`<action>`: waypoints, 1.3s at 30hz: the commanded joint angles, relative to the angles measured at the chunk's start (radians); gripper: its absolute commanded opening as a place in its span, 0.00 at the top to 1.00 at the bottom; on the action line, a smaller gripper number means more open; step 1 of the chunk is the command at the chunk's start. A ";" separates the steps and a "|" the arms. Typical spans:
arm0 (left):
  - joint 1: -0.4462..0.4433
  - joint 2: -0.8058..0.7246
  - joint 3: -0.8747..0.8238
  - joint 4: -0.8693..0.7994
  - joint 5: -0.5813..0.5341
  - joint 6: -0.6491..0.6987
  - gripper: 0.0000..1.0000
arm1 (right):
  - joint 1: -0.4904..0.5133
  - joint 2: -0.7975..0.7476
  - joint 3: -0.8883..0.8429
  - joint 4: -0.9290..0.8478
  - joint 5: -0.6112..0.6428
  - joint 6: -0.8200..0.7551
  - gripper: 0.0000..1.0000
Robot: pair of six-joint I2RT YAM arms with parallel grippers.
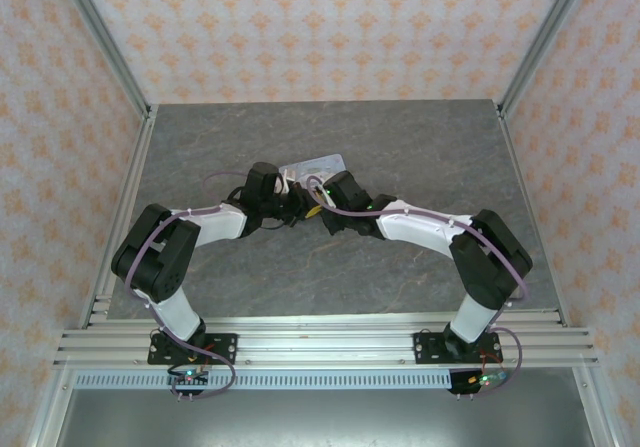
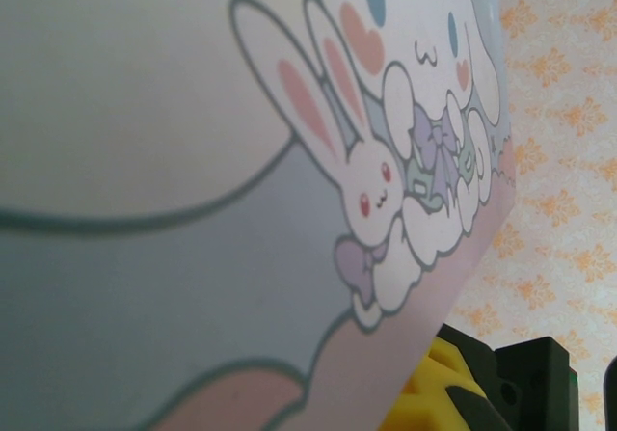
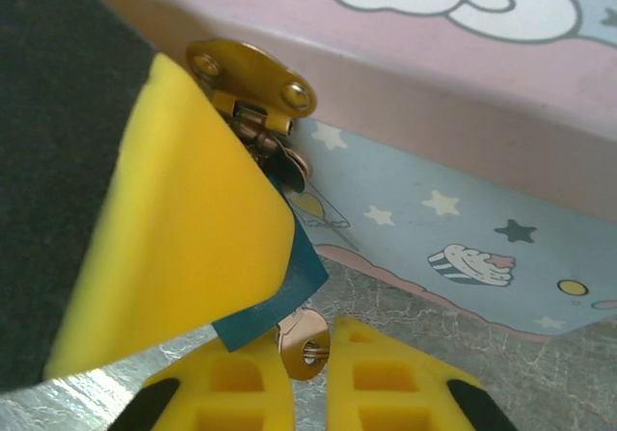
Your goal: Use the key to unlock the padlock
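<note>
Sitting between right fingers [image 3: 386, 385]: key [image 3: 305, 346]

- The top view is bright and even. Soft light falls from above, and the arms leave only faint shadows on the grey bench [image 1: 400, 147].
- In the left wrist view the tin [image 2: 193, 113] is very close, so its near side looks fuzzy. The bunny drawing is sharper.
- In the right wrist view the big yellow pad [image 3: 193, 219] is soft and blurry.
- The gold clasp [image 3: 253, 79] and the key [image 3: 305, 346] shine with small glints.
</note>
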 commanded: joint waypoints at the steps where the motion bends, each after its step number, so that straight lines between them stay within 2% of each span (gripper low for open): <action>1: 0.004 0.009 0.023 -0.011 0.043 -0.003 1.00 | -0.002 0.000 0.036 0.016 -0.026 0.009 0.95; 3: 0.003 0.010 0.022 -0.011 0.043 -0.003 1.00 | -0.007 -0.006 0.033 0.019 -0.045 0.019 1.00; 7: 0.004 0.013 0.021 -0.016 0.043 0.003 1.00 | -0.022 -0.017 0.030 0.029 -0.125 0.044 1.00; 13: 0.003 0.018 0.021 -0.019 0.042 0.013 1.00 | -0.078 -0.012 0.043 0.053 -0.409 0.129 1.00; 16: 0.004 0.021 0.021 -0.017 0.042 0.015 1.00 | -0.100 -0.003 0.045 0.073 -0.503 0.169 1.00; 25: 0.004 0.030 0.023 -0.017 0.042 0.016 1.00 | -0.143 -0.027 -0.005 0.150 -0.533 0.241 1.00; 26: 0.003 0.031 0.023 -0.017 0.041 0.015 1.00 | -0.144 -0.030 -0.007 0.147 -0.523 0.243 0.94; 28: 0.004 0.032 0.022 -0.019 0.039 0.018 1.00 | -0.145 -0.041 -0.012 0.133 -0.492 0.237 0.74; 30: 0.003 0.031 0.026 -0.035 0.034 0.030 1.00 | -0.145 -0.060 -0.019 0.101 -0.447 0.220 0.58; 34: 0.004 0.032 0.047 -0.136 0.015 0.117 1.00 | -0.159 -0.126 -0.062 0.056 -0.400 0.215 0.49; 39: 0.004 0.032 0.091 -0.307 -0.014 0.270 1.00 | -0.164 -0.199 -0.146 0.096 -0.390 0.285 0.43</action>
